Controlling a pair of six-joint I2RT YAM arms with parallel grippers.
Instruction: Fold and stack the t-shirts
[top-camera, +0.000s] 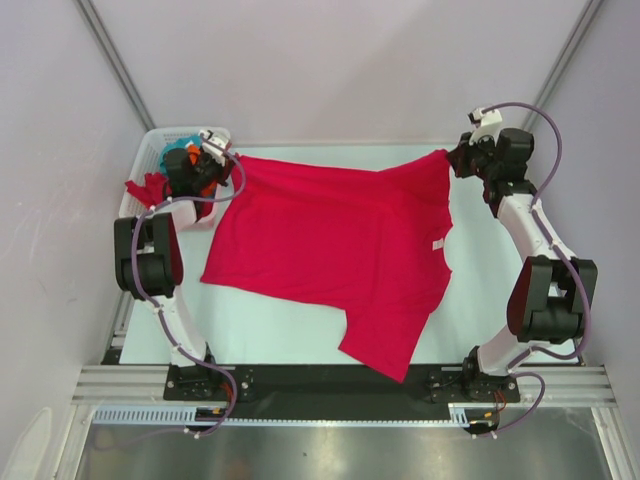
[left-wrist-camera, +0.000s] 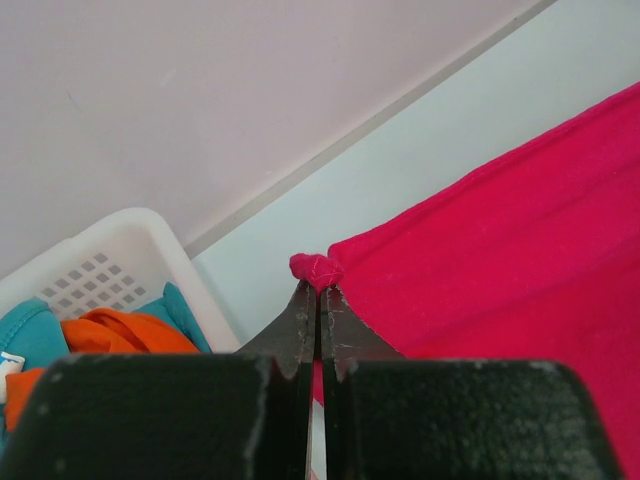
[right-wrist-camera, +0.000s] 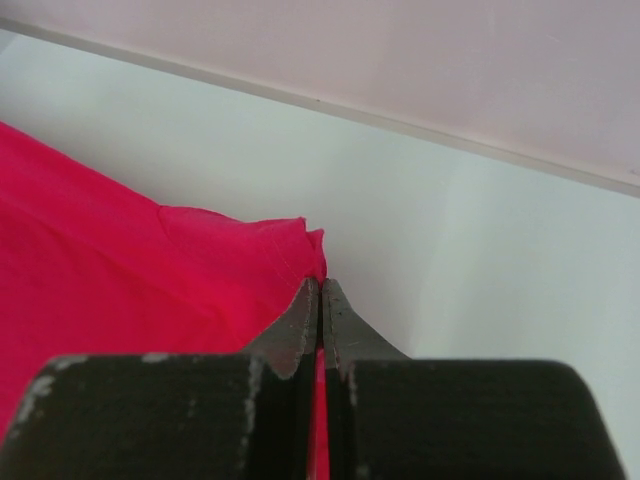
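– Left pincer (left-wrist-camera: 318, 288) and right pincer (right-wrist-camera: 320, 285): both clamped on the red t-shirt (top-camera: 330, 250)?
– Yes, far corners. Its long axis runs left-right between them, and the rest trails near across the bench (top-camera: 480, 300). Neither arm is nearer.

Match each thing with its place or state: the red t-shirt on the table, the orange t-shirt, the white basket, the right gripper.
Things:
1. red t-shirt
2. orange t-shirt
3. white basket
4. right gripper

Places or states:
A. lying in the basket
B. shut on a corner of red cloth
C. at the far-left corner of the table
D. spread across the table

Pairs: 1-D; 2-A; 3-C; 4-B
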